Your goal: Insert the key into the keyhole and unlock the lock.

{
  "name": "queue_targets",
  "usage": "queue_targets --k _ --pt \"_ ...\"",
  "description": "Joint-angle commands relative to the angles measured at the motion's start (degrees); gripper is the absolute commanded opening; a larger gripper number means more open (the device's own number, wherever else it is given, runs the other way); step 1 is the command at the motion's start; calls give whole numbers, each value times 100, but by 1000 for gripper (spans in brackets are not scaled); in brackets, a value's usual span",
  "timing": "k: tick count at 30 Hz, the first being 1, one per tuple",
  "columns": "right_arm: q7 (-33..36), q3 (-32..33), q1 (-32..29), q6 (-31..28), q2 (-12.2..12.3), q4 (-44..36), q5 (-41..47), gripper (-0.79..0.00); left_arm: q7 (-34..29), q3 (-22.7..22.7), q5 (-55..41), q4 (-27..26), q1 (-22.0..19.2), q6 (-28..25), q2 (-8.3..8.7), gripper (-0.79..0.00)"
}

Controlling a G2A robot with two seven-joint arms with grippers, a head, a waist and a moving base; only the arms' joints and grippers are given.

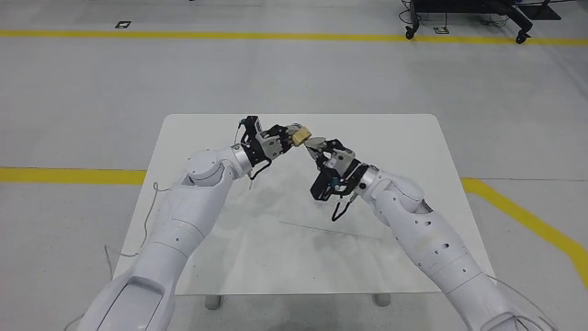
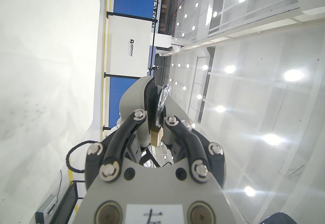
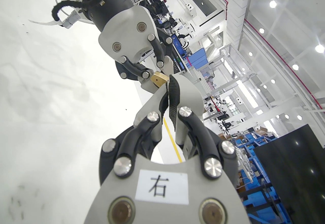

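Both arms meet above the white table (image 1: 230, 248). A small brass lock (image 1: 297, 134) is held in the air by my left gripper (image 1: 280, 138), which is shut on it. In the left wrist view the brass body (image 2: 156, 137) sits low between the fingers, and a silvery metal part (image 2: 162, 100) lies between the pads. My right gripper (image 3: 168, 90) is shut on the key (image 1: 310, 141), which is mostly hidden by its pads. Its fingertips sit right against the lock's brass end face (image 3: 159, 79).
The tabletop (image 3: 50, 95) beneath the grippers is bare white. Yellow floor lines (image 1: 276, 35) run beyond the table. A black wheeled stand (image 1: 469, 5) is far back on the right, well away from the arms.
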Motion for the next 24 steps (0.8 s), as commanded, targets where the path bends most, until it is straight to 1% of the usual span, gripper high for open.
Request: queue_targets --k 1,3,6,8,11,16,18,19,20,24 --pt "10 17 -16 18 -9 20 123 -785 30 7 62 3 -6 -62 0 -785" --pt "-17 51 -49 11 -26 43 392 -785 122 14 131 -12 2 -141 -3 -785" --pt "-319 157 -147 -1 -70 129 1221 -785 225 14 165 -38 26 -199 -9 -785" --pt "-391 175 -147 -43 -88 219 1455 -785 272 2 139 -68 50 -241 -15 -785" --pt "-445 165 -114 -95 -111 340 1615 -785 299 -36 77 -92 96 -293 -16 -785" --pt "-585 117 -34 -275 -116 458 1524 -782 313 -55 106 -127 120 -296 -13 -785" --pt "-632 119 -5 -318 -107 476 1423 -425 324 -65 103 -139 129 -293 -14 -785" --pt "-652 123 -6 -330 -104 471 1406 -268 335 -66 115 -144 132 -291 -14 -785" --pt "-668 126 -14 -338 -101 453 1380 0 338 -68 117 -153 135 -276 -14 -785" --pt "-664 128 -87 -315 -82 306 1201 0 402 -157 19 -151 143 -173 -3 -785"
